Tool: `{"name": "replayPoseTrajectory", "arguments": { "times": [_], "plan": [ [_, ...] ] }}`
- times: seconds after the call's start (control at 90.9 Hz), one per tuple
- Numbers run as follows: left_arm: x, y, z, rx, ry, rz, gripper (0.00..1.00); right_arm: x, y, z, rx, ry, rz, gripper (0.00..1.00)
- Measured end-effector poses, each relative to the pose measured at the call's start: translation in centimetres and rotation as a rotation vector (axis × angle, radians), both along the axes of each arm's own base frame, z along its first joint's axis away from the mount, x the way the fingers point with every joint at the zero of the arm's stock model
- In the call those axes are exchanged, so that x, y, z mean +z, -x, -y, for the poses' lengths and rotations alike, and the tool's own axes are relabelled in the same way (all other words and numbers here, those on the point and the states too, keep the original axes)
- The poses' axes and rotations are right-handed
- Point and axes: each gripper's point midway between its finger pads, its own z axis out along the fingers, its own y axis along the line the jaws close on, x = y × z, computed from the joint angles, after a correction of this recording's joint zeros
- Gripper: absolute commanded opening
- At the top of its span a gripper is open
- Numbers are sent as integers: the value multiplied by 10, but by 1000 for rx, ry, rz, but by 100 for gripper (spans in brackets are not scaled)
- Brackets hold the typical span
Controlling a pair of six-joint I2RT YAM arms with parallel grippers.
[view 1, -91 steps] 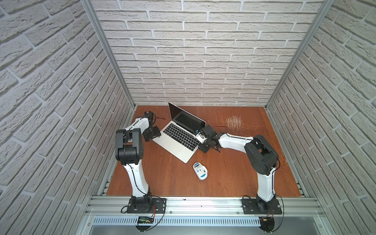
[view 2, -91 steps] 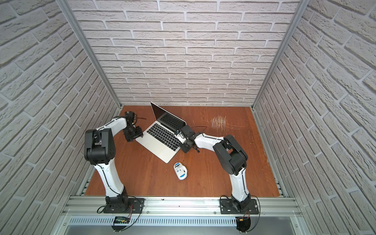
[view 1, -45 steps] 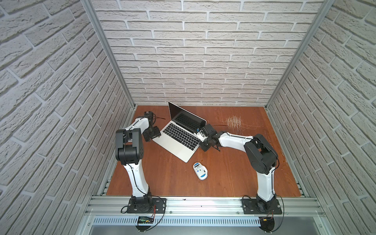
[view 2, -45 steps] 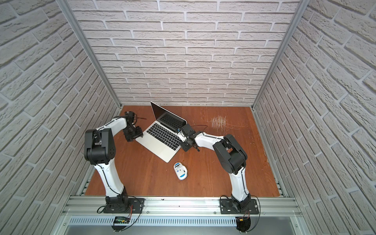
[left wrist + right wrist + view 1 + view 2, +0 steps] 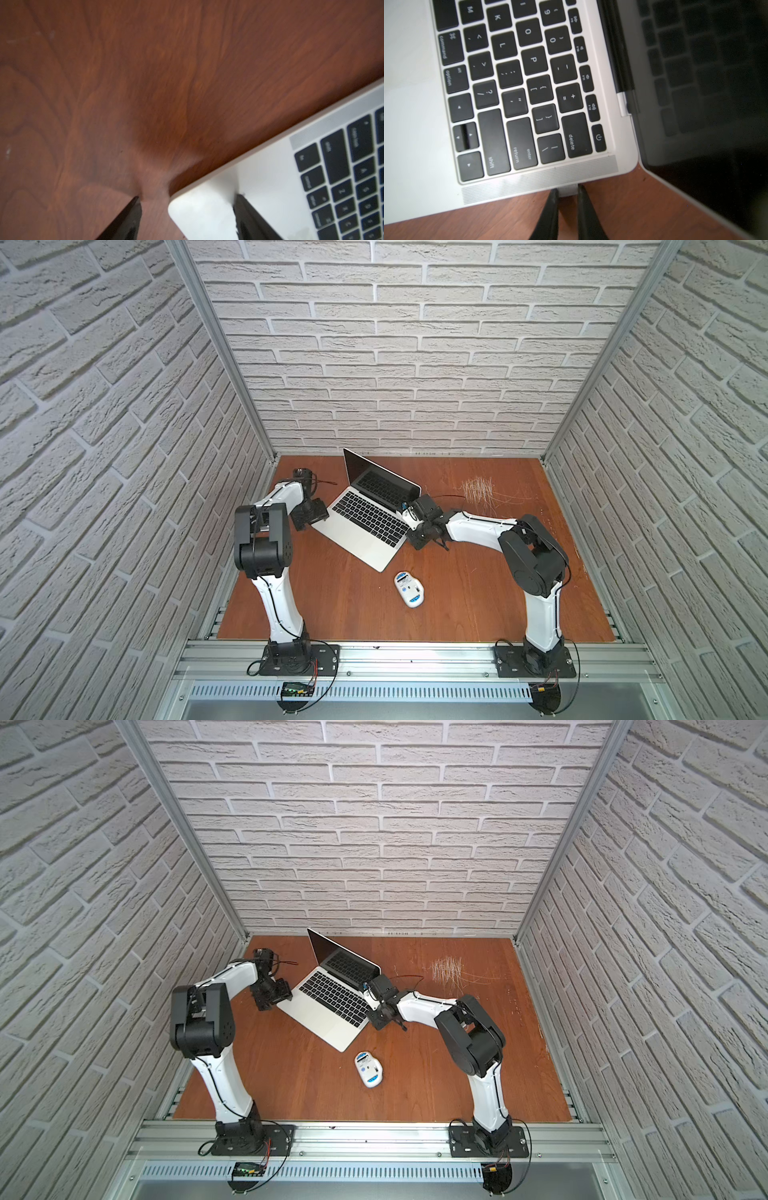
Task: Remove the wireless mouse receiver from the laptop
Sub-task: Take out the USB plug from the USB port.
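Note:
The silver-grey laptop (image 5: 365,531) (image 5: 328,1002) lies open on the wooden table, turned at an angle. In the right wrist view a small grey wireless mouse receiver (image 5: 566,192) sticks out of the laptop's (image 5: 415,124) right edge near the hinge corner. My right gripper (image 5: 567,188) (image 5: 411,526) (image 5: 372,1006) is shut on that stub, one finger on each side. My left gripper (image 5: 188,196) (image 5: 309,514) (image 5: 272,994) stands open over the laptop's (image 5: 270,187) front left corner, one finger above the palm rest and one above the table.
A white oval mouse (image 5: 409,589) (image 5: 368,1069) lies on the table in front of the laptop. A patch of pale scratches (image 5: 478,489) marks the wood at the back right. Brick-patterned walls close in three sides of the table.
The right gripper has drawn in slightly against the laptop's right edge. The left arm, the laptop and the mouse look unmoved.

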Motion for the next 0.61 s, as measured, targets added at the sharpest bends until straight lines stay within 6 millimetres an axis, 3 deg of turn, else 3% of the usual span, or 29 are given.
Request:
{"name": "replayPoseTrajectory", "arguments": {
  "times": [0.242, 0.407, 0.517, 0.605],
  "plan": [
    [6, 23, -14, 87, 30, 13, 75, 0, 20, 22, -24, 30, -18, 4],
    [40, 32, -19, 128, 36, 106, 75, 3, 42, 42, -41, 61, -52, 3],
    [72, 43, -4, 119, 57, 211, 74, 15, 55, 53, -59, 51, -56, 4],
    [89, 57, 29, 59, 93, 277, 73, 28, 63, 59, -81, 24, -52, 3]
  ]
}}
